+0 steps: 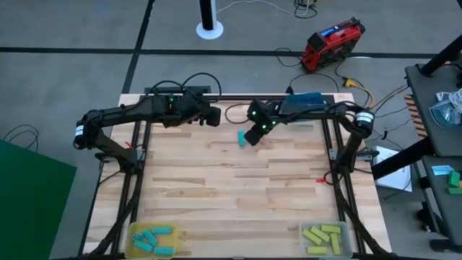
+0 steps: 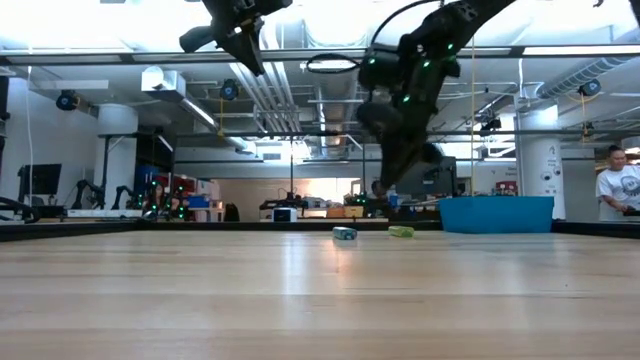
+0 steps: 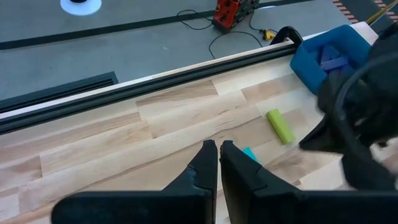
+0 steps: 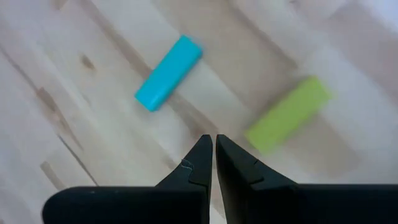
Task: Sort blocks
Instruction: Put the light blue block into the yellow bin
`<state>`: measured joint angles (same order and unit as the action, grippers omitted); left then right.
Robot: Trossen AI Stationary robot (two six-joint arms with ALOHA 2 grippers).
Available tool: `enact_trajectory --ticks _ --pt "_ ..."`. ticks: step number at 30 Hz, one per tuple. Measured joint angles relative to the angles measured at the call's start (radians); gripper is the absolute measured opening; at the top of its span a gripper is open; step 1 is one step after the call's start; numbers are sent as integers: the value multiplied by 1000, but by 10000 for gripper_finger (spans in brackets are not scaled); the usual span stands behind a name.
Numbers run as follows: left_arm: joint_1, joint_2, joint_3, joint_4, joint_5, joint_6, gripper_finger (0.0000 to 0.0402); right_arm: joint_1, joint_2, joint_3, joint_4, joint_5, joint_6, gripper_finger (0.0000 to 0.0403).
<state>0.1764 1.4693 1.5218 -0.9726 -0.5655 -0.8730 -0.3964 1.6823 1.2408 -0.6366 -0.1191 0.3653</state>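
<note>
Right tool [image 4: 214,146]: fingers together, empty, above cyan block [image 4: 168,73] and green block [image 4: 288,114] on the table [image 1: 238,188].
Left tool [image 3: 219,152]: fingers together, empty.

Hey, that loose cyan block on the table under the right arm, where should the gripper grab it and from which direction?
Probably from straight above, fingers across the narrow width at mid-length. The cyan block lies flat on the table, a long thin bar, clear of the green block, so both long sides look free. The right gripper hangs shut above; it would need to open first.
</note>
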Motion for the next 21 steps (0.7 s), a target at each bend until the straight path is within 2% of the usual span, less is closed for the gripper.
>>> enact_trajectory --ticks 5,13,18,21 --pt "0 0 -1 5 0 0 0 -49 -109 -3 -86 22 -22 12" --pt "0 0 -4 41 0 0 0 -117 -305 -6 -91 48 -23 12" --pt "0 5 -6 84 0 1 0 -136 -381 -6 -90 68 -22 12" --pt "0 26 -6 114 26 87 0 -139 -402 -6 -87 70 -18 12"
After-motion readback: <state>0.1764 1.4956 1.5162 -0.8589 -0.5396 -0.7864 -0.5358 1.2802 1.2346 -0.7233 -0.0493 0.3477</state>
